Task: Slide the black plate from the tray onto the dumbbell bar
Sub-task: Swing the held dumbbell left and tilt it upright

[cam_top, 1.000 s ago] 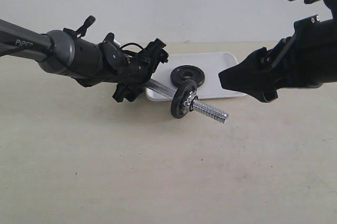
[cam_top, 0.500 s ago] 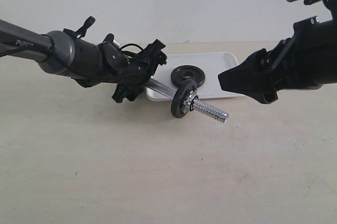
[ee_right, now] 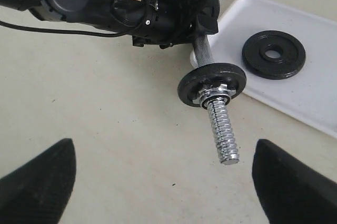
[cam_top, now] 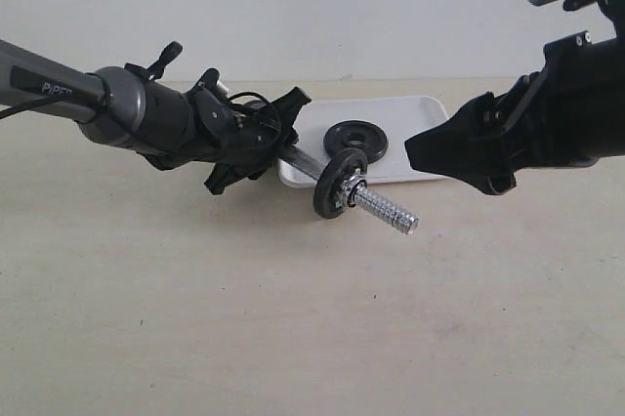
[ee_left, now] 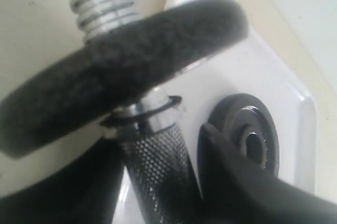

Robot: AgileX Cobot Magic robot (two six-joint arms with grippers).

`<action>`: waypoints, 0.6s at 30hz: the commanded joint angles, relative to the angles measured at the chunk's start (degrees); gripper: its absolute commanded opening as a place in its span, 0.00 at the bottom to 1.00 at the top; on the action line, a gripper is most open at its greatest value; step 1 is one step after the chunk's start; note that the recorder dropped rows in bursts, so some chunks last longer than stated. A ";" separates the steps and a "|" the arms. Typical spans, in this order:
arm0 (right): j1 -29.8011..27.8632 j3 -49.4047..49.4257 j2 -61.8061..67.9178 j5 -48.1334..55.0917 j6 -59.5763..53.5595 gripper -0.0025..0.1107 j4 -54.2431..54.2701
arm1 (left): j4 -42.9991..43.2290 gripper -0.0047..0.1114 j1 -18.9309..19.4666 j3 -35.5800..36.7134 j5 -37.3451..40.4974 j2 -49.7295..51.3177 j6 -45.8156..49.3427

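Left gripper (ee_right: pixel 196 16) was closing on the dumbbell bar (ee_right: pixel 213 105) beside the tray (ee_right: pixel 316 103). One black disc (ee_right: pixel 211 83) sat on the bar behind a collar nut; black plate (ee_right: pixel 273 54) lay in the tray. Right gripper (ee_right: pixel 163 174) fingers spread wide.

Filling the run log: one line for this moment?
left gripper: closing on chrome dumbbell bar | one disc on bar | black metal plate in white plastic tray | right gripper: open, empty
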 commanded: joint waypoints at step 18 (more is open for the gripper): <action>0.03 0.11 -0.07 0.24 -0.03 0.75 -0.70 | 8.54 0.08 0.62 -0.24 3.61 -0.73 11.03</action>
